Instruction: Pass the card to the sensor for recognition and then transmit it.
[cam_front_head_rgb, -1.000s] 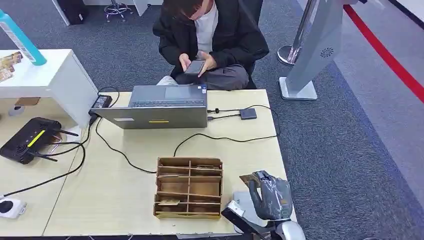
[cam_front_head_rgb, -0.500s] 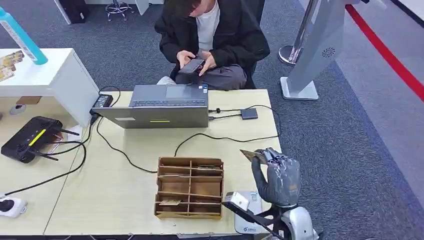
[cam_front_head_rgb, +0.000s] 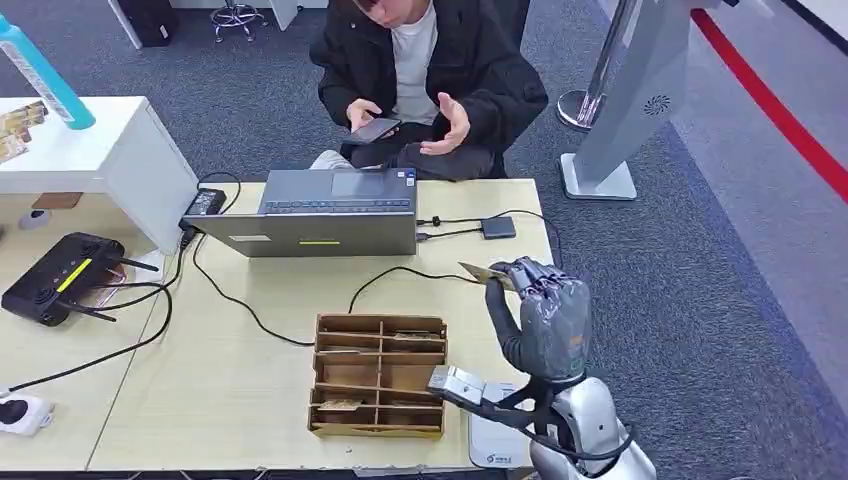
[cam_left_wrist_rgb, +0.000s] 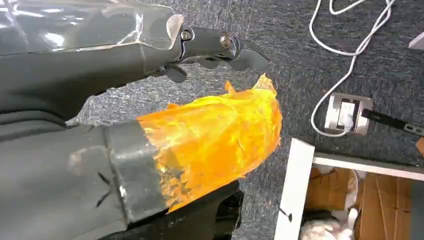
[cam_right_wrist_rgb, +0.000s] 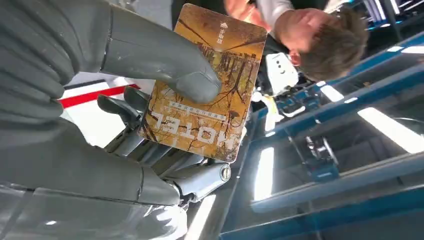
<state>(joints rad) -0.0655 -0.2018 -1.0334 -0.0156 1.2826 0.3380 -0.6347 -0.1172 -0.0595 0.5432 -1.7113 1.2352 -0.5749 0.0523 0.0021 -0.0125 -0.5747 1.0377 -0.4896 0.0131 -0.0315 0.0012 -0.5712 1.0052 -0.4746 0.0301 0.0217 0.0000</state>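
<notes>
My right hand pinches the card between thumb and fingers, raised above the table's right edge, beside the cardboard organizer. My left hand is open and empty.

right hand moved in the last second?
Yes. The right hand, holding the card, has gone up: it was beside the cardboard organizer, and is now higher, still to the organizer's right.

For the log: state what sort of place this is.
Probably an office or lab mocked up as a hotel desk: laptop on a cabled table, grey carpet, hotel card in the right robot hand.
</notes>
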